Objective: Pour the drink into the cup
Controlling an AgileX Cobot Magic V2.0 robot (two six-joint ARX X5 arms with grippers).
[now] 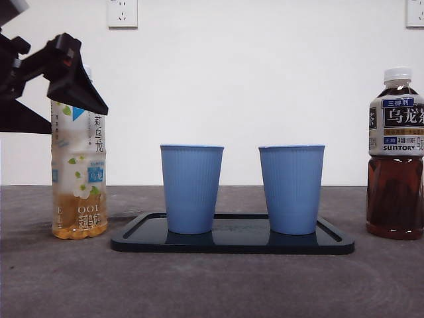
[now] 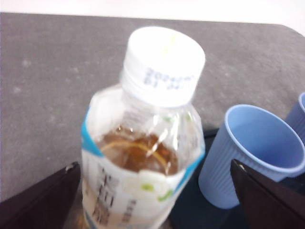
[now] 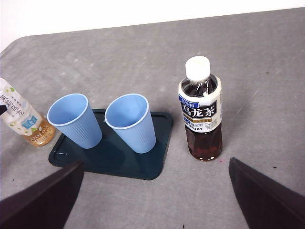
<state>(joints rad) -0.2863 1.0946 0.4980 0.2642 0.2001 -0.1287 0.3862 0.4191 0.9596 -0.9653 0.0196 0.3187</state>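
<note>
A pale tea bottle (image 1: 79, 179) with a white cap (image 2: 164, 64) stands at the left end of the table. My left gripper (image 1: 73, 86) is up by its neck. In the left wrist view the left gripper (image 2: 155, 166) is open, one jaw on each side of the bottle (image 2: 143, 157), with a gap to each. Two blue cups (image 1: 191, 189) (image 1: 291, 189) stand upright and empty on a dark tray (image 1: 232, 242). My right gripper (image 3: 156, 163) hangs open above the table, holding nothing, near a dark tea bottle (image 3: 201, 114).
The dark tea bottle (image 1: 395, 165) stands capped at the right end, off the tray (image 3: 119, 160). The nearer cup (image 2: 257, 152) is close beside the pale bottle (image 3: 24, 121). A white wall with sockets (image 1: 122, 13) is behind the grey table.
</note>
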